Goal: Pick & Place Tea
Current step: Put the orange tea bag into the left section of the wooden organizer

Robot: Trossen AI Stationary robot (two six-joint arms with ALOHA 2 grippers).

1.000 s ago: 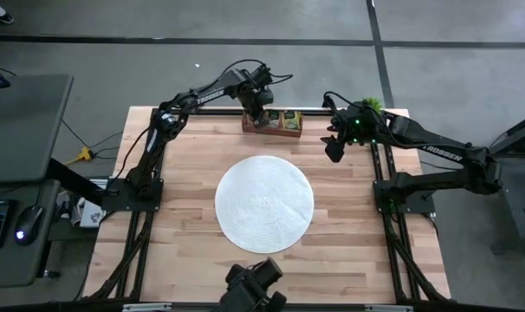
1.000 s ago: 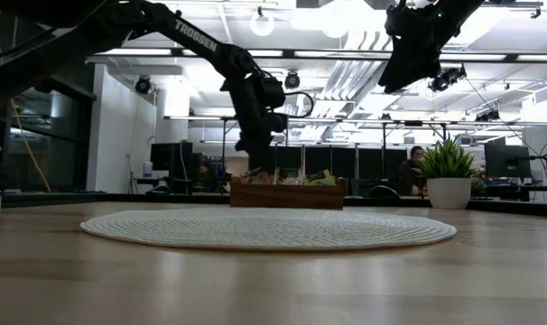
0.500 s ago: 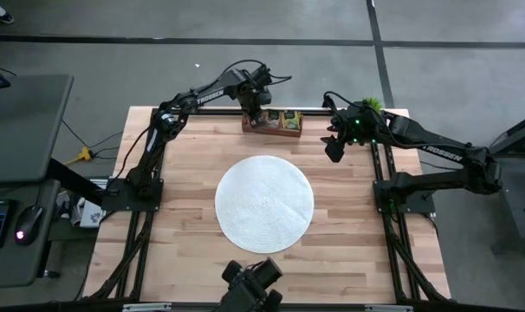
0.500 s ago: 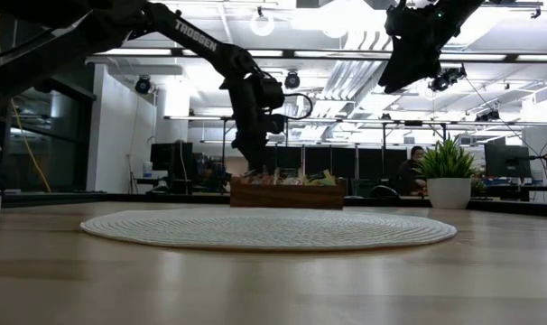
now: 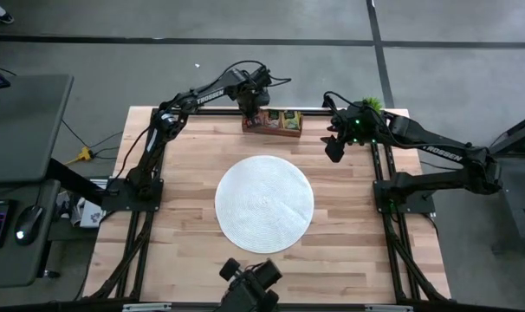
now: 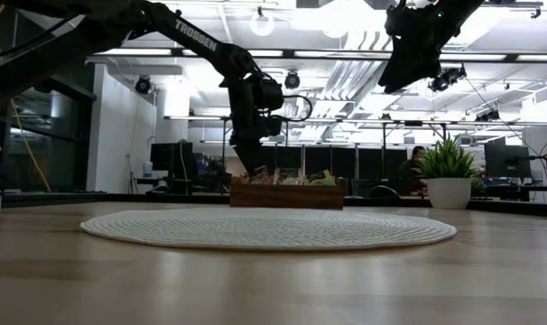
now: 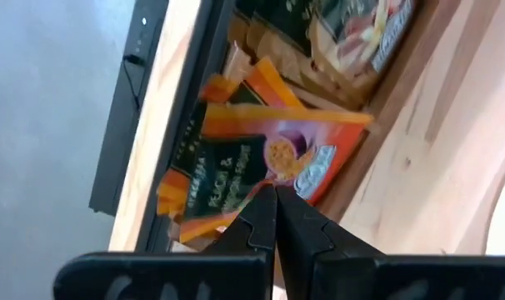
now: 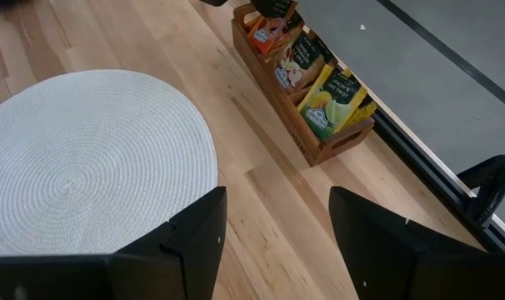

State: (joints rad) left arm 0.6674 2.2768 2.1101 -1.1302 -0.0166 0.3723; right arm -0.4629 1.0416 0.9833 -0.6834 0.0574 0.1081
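The tea packets stand in a brown wooden tray [image 5: 272, 122] at the table's far edge: orange ones [image 8: 269, 32] in its left compartment, dark green and tan ones [image 8: 301, 60] in the middle, green-yellow ones [image 8: 332, 102] on the right. My left gripper [image 7: 275, 193] reaches down into the left compartment [image 6: 254, 170], shut on an orange tea packet [image 7: 273, 150] with a dark label. My right gripper [image 8: 277, 193] hangs open in the air near the table's far right [image 5: 333, 149], holding nothing. The round white woven mat [image 5: 264, 204] lies at the table's middle. My left gripper pinches the orange packet's edge [image 7: 287, 177] between its two fingertips, coming steeply from above. The packet lies slanted over the other orange packets in the left compartment. Whether it is clear of them cannot be told.
A potted green plant [image 5: 372, 103] stands at the far right corner, close behind my right arm. Bare wood lies between the mat and the tray [image 8: 307, 137], and around the mat on all sides.
My left gripper has rolled and tipped a little over the tray's left compartment without leaving it, and has stayed shut.
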